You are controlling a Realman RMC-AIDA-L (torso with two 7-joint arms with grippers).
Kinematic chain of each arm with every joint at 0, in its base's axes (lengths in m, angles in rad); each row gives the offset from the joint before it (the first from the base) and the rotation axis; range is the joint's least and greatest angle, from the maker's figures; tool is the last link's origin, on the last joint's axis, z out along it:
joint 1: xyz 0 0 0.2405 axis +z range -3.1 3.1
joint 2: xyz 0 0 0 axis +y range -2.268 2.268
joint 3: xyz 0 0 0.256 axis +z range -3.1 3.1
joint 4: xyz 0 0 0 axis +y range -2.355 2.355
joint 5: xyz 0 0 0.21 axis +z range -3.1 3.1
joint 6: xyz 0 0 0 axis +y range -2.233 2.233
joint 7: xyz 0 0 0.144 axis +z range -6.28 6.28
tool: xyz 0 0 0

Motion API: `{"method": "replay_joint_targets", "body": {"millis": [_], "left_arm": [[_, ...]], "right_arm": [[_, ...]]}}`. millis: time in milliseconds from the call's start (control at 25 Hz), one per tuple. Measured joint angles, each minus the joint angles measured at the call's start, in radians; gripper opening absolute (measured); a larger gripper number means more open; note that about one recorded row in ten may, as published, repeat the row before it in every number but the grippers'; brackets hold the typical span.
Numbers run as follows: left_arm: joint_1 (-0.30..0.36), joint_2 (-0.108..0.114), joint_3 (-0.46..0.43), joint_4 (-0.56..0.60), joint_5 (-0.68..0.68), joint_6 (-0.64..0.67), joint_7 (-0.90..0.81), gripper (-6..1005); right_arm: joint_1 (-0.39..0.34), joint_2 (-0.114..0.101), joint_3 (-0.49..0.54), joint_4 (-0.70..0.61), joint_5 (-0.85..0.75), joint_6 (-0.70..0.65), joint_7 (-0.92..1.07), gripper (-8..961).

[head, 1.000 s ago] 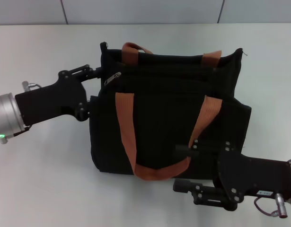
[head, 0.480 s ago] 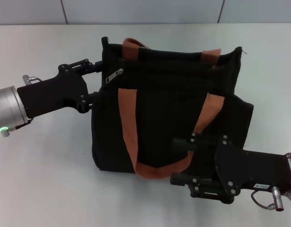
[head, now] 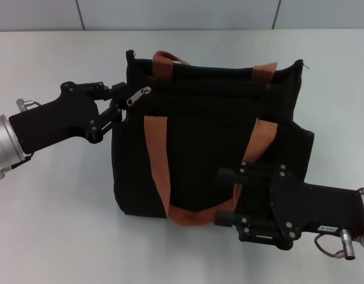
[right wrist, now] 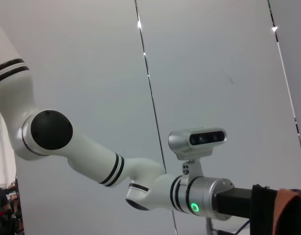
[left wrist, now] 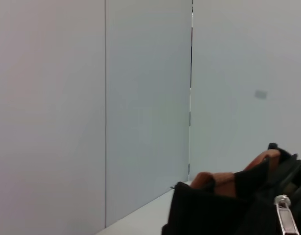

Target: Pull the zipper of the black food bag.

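Fingers of my left gripper [head: 123, 102] now are closing beside the zipper [head: 138, 96] pull at the black food bag's [head: 211, 142] upper left corner; right gripper [head: 229, 196] braces open against its front.

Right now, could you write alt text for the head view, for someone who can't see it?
A black bag with orange-brown handles stands on a white table, and the left gripper reaches its upper corner, fingertips beside the silver zipper pull. The right gripper sits open at the bag's near side, by the lower loop of a handle.
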Motion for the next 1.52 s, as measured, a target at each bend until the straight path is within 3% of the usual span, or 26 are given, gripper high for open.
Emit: {"method": "replay_joint_targets", "body": {"millis": [160, 400, 600, 800, 840, 880, 1040, 1120, 1200, 1240, 1280, 1520], "left_arm": [[0.016, 0.001, -0.003, 0.001, -0.019, 0.033, 0.000, 113], [0.035, 0.005, -0.002, 0.001, -0.054, 0.107, -0.014, 82], [0.036, 0.006, -0.002, 0.004, -0.054, 0.179, -0.073, 56], [0.035, 0.006, -0.003, 0.007, -0.054, 0.217, -0.145, 56], [0.034, 0.006, -0.002, 0.008, -0.054, 0.218, -0.159, 56], [0.033, 0.006, -0.002, 0.008, -0.054, 0.218, -0.175, 55], [0.021, 0.008, -0.002, 0.011, -0.054, 0.217, -0.217, 55], [0.018, 0.008, -0.003, 0.012, -0.054, 0.215, -0.219, 55], [0.010, 0.009, -0.003, 0.012, -0.054, 0.212, -0.220, 55], [0.002, 0.009, -0.003, 0.013, -0.054, 0.209, -0.220, 55], [0.002, 0.009, -0.003, 0.013, -0.054, 0.209, -0.220, 55], [-0.022, 0.008, -0.006, 0.014, -0.054, 0.200, -0.221, 54]], "right_arm": [[0.001, 0.000, 0.001, 0.002, 0.000, 0.002, 0.000, 626], [0.006, 0.000, 0.013, 0.003, 0.000, -0.002, 0.009, 626], [0.014, -0.004, 0.048, -0.019, 0.001, -0.050, 0.132, 626], [0.055, -0.006, 0.161, -0.088, 0.002, -0.082, 0.472, 626], [0.083, -0.007, 0.178, -0.139, 0.003, -0.088, 0.662, 626], [0.083, -0.007, 0.178, -0.139, 0.003, -0.088, 0.662, 626], [0.178, -0.009, 0.173, -0.253, 0.020, -0.062, 1.126, 626], [0.195, -0.010, 0.170, -0.270, 0.022, -0.049, 1.194, 626], [0.239, -0.021, 0.152, -0.308, 0.018, -0.015, 1.317, 626], [0.279, -0.042, 0.108, -0.333, 0.015, 0.023, 1.428, 626], [0.279, -0.042, 0.108, -0.333, 0.015, 0.023, 1.428, 626], [0.396, -0.118, -0.033, -0.297, 0.014, 0.060, 1.678, 626]]}}
